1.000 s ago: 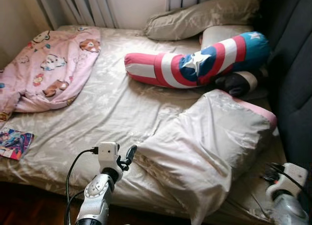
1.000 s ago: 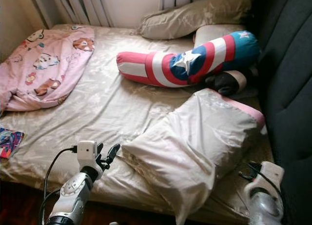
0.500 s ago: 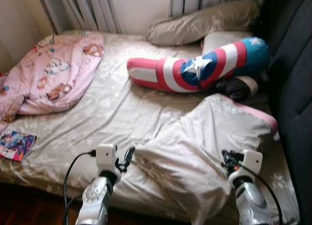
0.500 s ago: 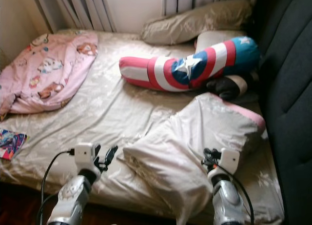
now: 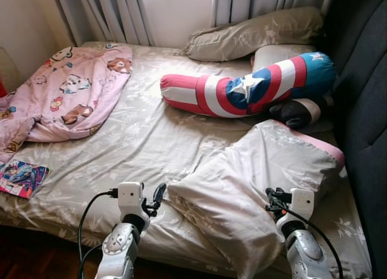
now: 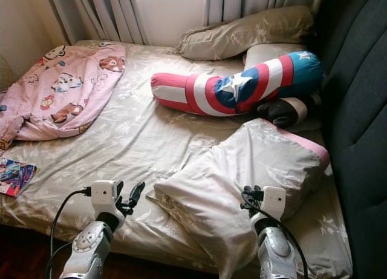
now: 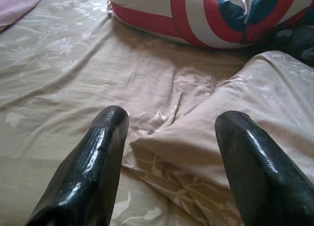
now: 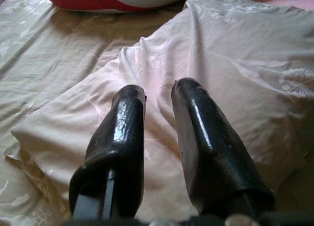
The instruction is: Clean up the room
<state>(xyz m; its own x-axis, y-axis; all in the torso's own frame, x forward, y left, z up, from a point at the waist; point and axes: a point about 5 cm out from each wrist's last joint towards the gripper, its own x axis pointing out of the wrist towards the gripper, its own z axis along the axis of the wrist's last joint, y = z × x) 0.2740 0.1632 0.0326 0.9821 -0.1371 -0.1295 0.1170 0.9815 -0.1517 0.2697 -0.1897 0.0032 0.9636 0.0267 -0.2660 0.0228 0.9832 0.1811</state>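
The bed (image 5: 139,140) runs from the curtained window wall at 12 o'clock down to its near edge at 6 o'clock, where dark floor shows; a dark padded headboard (image 5: 363,109) closes off the 3 o'clock side. The widest bare stretch of sheet lies in the middle and toward 9 o'clock, between the pink cartoon blanket (image 5: 66,91) at 10 o'clock and the big pale pillow (image 5: 254,176) at 4 o'clock. A red, white and blue star bolster (image 5: 248,88) lies across the bed at 1 o'clock, with a beige pillow (image 5: 254,34) beyond it against the curtains. A colourful book (image 5: 21,177) sits at 8 o'clock near the bed's edge.

The left hand (image 5: 156,197) hovers just off the pillow's near corner, at that corner's 9 o'clock, its fingers spread wide apart. The right hand (image 5: 270,201) is over the pillow's lower right part, fingers drawn near together with a narrow gap, gripping nothing.

The left wrist view shows the pillow's folded corner (image 7: 162,147) lying between the fingers on the sheet. The right wrist view shows creased pillow cloth (image 8: 235,64) beneath the fingers (image 8: 198,123).
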